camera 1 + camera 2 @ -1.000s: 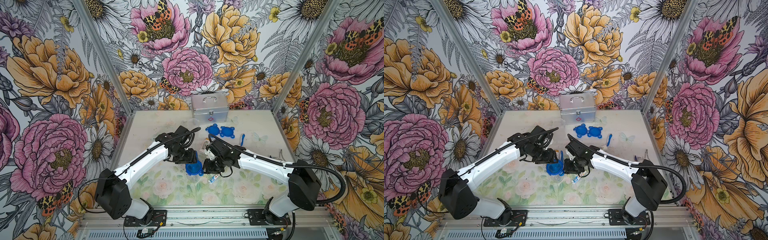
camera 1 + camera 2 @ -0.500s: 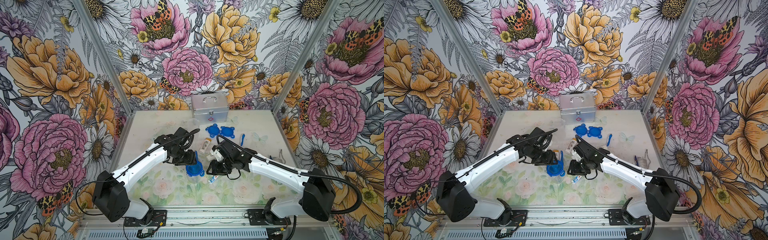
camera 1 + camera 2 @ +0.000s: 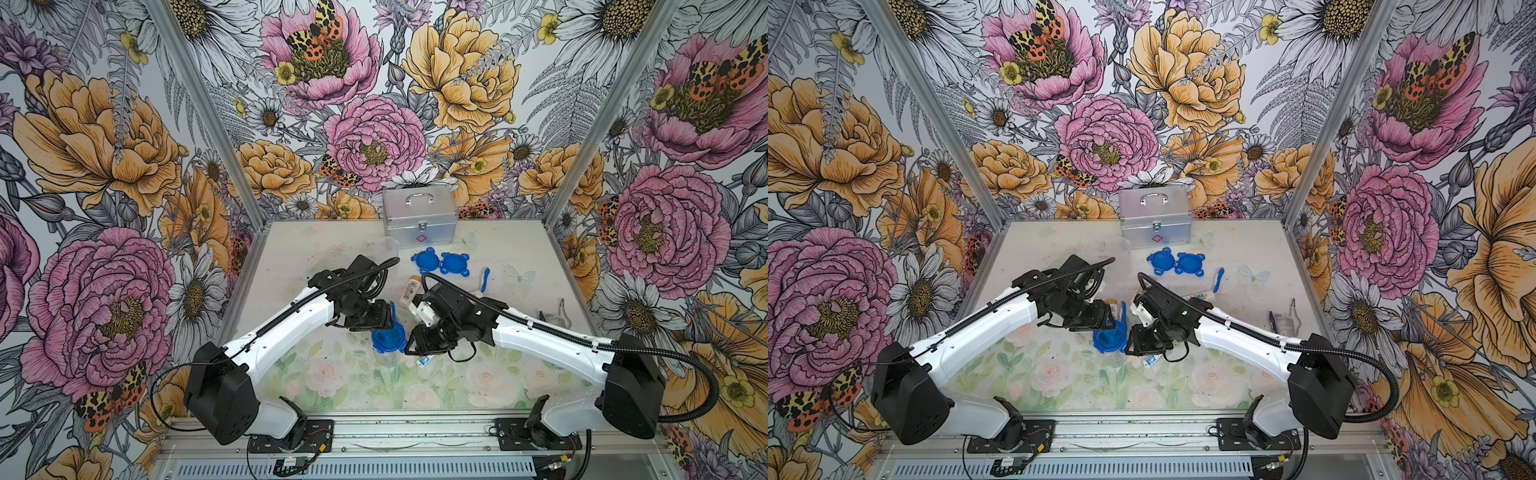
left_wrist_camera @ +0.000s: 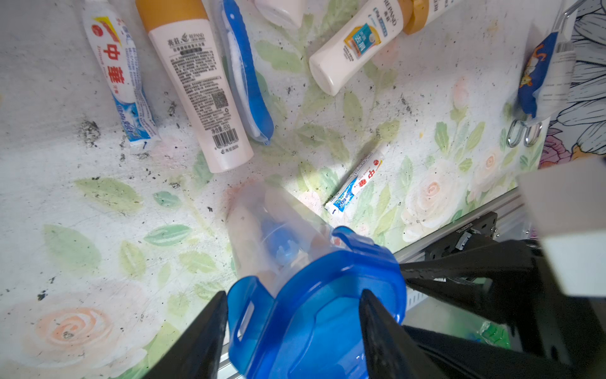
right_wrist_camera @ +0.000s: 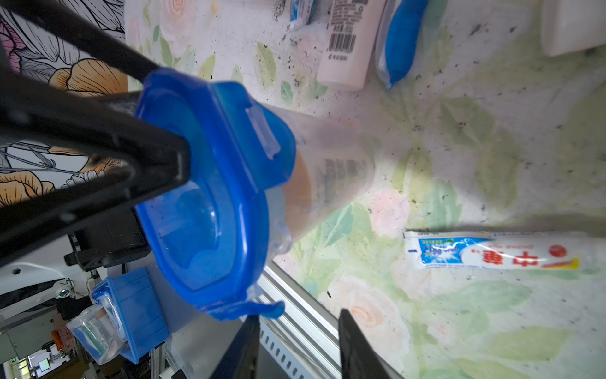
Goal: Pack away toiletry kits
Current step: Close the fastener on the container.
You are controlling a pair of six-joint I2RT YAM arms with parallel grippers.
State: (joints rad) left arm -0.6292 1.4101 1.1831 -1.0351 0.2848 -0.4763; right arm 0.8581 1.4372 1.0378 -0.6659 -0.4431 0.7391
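- Low centre in both top views: a clear cup (image 4: 255, 223) stands upright on the floral table (image 3: 478, 386), with a blue lid (image 3: 388, 340) on top. Its contents are blurred.
- The left gripper (image 4: 292, 295) reaches in from the left. Its fingers are partway apart and over the lid, not clasping it.
- The right gripper (image 5: 296, 316) sits just right of the lid, beside a clip tab. Its jaws are partly apart and hold nothing.
- A small white-blue tube (image 3: 426, 360) lies flat under the right gripper.
- Mid-frame: a white bottle (image 3: 409, 291) with an orange cap lies between the wrists. A blue toothbrush (image 3: 485, 279) lies further right.
- Above these, two loose lids (image 3: 426, 259) lie side by side.
- At the table's far edge, a closed silver case (image 3: 419, 216) stands by the wall.
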